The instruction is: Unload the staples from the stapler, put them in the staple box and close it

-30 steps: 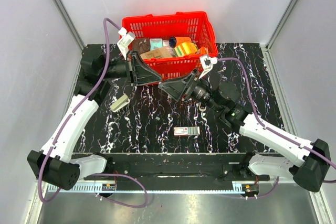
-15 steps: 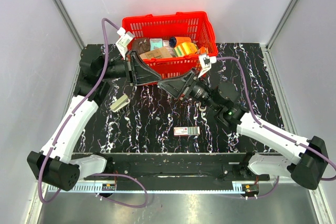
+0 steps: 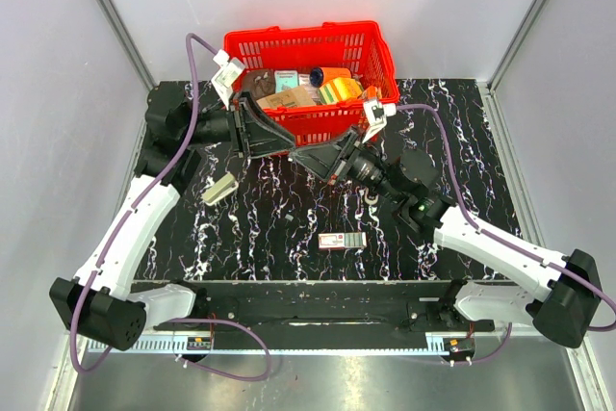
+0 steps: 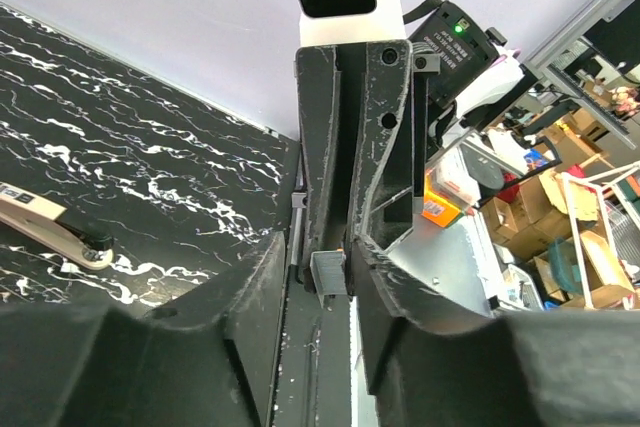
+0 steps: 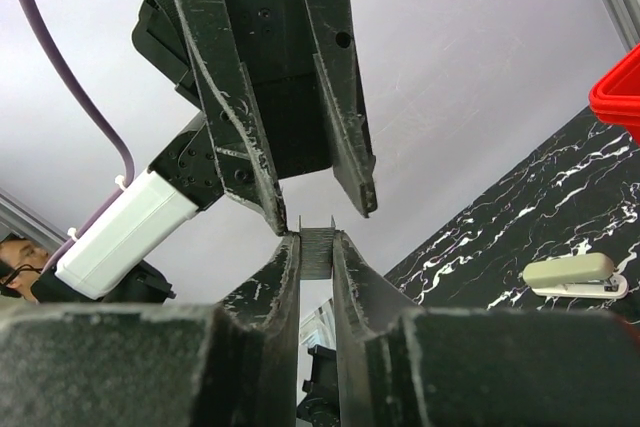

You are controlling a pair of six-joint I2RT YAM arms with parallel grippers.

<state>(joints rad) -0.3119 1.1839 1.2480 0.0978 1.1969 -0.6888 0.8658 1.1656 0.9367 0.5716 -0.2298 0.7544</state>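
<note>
Since a second ago, a tighter squeeze from the right gripper [image 4: 335, 259] and a small letting-go from the left gripper [image 5: 325, 215]; also a short slide of the right arm toward the left one. For the right gripper now: pinches a little grey strip of staples [image 5: 318, 250] between its two fingers, clamped tight on it. For the left gripper: sits tip to tip with the right one, fingers a bit apart, one on each side of the strip's far end, not squeezing it; cannot tell if one finger brushes it. As for the stapler [image 3: 220, 189]: lies flat on the black table [image 3: 289, 228], on the left side, well apart from both grippers and held by neither. Lies below the left gripper in the top view, nearer the arm bases. Up in the air above the table, the meeting of the two grippers, just in front of the red basket [image 3: 371, 50]. For the left arm: reaches forward from its base, then bends at the elbow and points right. For the right arm: stretches long from the far right, low over the table, and points left and a bit toward the back. Near the front, between the arms, a small red-and-white box [image 3: 342, 241] flat on the table.
</note>
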